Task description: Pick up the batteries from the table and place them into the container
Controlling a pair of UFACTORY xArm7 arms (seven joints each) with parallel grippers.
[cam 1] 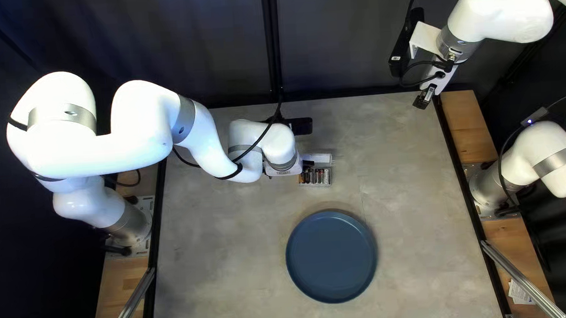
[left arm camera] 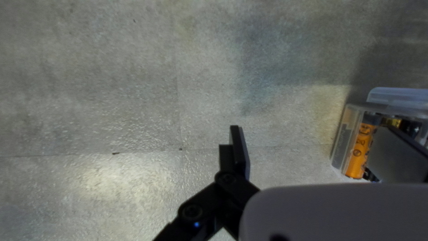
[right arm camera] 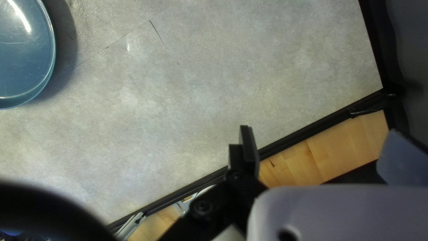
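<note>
Top left view, batteries (cam 1: 322,175) side by side in see-through container (cam 1: 315,185), some silvery, left wrist view showing one orange with dark end, left gripper (cam 1: 307,165) open at container, right gripper (cam 1: 424,97) open above far right corner, blue plate (cam 1: 331,257) on table.
</note>
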